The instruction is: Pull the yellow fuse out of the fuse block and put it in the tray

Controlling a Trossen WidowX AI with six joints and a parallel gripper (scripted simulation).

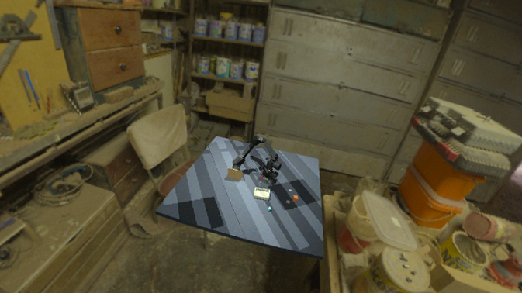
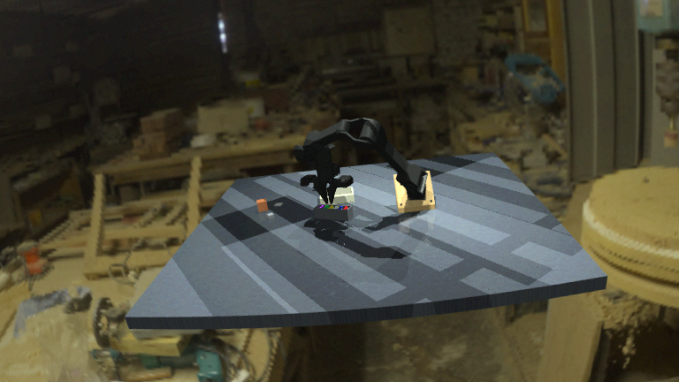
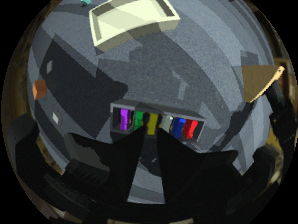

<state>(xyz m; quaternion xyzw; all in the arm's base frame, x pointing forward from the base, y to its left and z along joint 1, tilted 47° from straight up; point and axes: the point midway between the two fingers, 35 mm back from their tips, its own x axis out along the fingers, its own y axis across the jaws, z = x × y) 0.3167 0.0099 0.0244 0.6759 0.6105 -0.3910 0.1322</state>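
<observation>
Yellow fuse (image 2: 331, 207) (image 3: 152, 124): slim, seated in grey oblong block (image 1: 272, 181) (image 2: 333, 213) (image 3: 157, 107) | black tool (image 1: 268, 176) (image 2: 328, 202) (image 3: 152, 131): tapered fingers slightly open, empty
</observation>
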